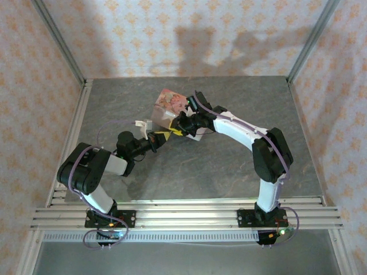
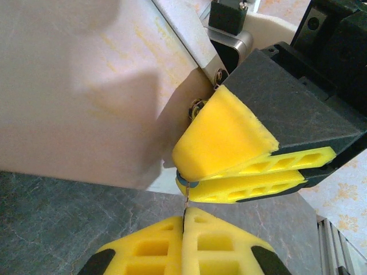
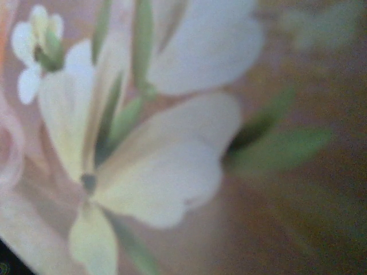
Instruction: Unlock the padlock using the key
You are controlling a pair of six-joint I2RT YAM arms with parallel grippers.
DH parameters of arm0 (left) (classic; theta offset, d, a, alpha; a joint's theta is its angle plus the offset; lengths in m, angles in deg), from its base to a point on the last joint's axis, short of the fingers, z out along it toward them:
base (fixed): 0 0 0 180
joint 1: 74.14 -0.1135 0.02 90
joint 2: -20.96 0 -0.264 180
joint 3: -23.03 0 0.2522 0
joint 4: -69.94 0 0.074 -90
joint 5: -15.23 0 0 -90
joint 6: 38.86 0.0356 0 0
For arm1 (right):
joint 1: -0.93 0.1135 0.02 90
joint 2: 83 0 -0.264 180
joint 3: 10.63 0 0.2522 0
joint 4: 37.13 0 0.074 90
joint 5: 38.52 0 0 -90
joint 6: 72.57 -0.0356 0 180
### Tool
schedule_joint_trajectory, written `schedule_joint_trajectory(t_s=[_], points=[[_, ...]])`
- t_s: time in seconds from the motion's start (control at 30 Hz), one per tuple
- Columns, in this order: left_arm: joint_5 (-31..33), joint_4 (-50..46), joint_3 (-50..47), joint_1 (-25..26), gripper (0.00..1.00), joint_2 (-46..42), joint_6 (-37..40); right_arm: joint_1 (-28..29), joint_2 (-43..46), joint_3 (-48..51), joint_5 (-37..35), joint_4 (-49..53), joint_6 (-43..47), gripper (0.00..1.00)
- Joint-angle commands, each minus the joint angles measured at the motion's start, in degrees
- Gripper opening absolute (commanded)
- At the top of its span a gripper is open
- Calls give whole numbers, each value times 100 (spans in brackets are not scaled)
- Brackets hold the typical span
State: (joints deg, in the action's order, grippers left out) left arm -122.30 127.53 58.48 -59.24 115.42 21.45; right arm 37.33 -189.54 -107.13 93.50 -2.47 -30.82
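Your right tool (image 2: 194, 175) clamps the padlock (image 2: 186, 184) steady, likely so your left tool (image 2: 184, 228), pinching the key (image 2: 185, 206), can insert it.

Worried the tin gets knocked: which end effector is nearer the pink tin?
Right. The right end effector sits against the near edge of the pink tin; the left end effector, pinching the key, is just short of it, toward the arm bases.

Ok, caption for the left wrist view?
Left gripper holds the key just below the padlock pinched in the right gripper.
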Motion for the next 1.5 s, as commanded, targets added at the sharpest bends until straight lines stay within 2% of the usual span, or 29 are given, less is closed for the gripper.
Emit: schedule_joint_trajectory(t_s=[0.0, 0.47, 1.13, 1.47], points=[[118, 265, 133, 75, 0, 21, 86, 6, 244, 46, 331, -105, -194, 0], [253, 318, 81, 75, 0, -83, 130, 2, 262, 145, 409, 197, 27, 0], [374, 361, 31, 215, 0, -294, 48, 7, 292, 335, 768, -342, -440, 0], [464, 335, -56, 215, 0, -589, 105, -1, 273, 145, 735, 159, -314, 0]])
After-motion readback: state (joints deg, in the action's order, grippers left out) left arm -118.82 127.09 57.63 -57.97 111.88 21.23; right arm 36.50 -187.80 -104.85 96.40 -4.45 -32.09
